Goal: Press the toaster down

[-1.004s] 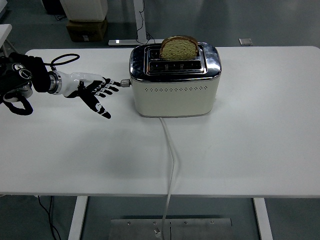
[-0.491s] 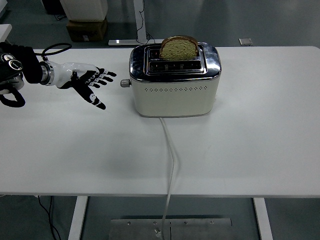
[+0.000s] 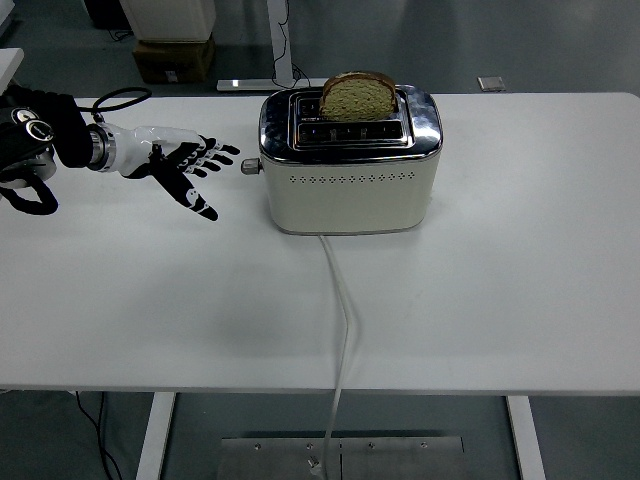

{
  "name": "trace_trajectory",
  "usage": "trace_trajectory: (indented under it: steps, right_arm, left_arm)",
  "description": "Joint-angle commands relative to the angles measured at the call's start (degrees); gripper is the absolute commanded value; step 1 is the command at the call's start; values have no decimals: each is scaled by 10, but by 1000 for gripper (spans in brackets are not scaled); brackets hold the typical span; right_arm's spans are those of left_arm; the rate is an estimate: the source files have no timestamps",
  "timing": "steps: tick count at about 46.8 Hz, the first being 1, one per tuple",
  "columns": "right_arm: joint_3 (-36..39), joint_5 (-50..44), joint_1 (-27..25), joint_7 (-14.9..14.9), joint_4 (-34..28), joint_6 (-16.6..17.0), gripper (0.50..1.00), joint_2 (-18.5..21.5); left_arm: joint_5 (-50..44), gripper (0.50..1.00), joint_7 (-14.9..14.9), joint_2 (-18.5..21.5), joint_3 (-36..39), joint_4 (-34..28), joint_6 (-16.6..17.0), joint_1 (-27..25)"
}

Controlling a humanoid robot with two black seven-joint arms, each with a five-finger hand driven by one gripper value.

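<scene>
A cream and chrome toaster stands at the middle back of the white table. A slice of brown bread sticks up out of its rear slot. The lever knob juts from the toaster's left end, in its raised position. My left hand hovers left of the knob with fingers spread, holding nothing. Its fingertips point at the toaster, a small gap short of the knob. The right arm is out of view.
The toaster's white cord runs from its front across the table and over the near edge. A black cable loops behind my left wrist. A cardboard box sits on the floor beyond the table's far left.
My left hand drew back leftward from the lever knob, then came slightly right again toward it. The toaster and bread have not moved.
</scene>
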Motion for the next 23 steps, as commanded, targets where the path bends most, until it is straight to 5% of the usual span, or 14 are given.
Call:
trace_trajectory:
  steps: [1, 23]
  right_arm:
    - [0, 0, 0, 0, 0, 0, 1000, 0]
    - [0, 0, 0, 0, 0, 0, 998, 0]
  left_arm:
    - [0, 1000, 0, -1, 0, 0, 0, 0]
    - [0, 1000, 0, -14, 0, 0, 0, 1]
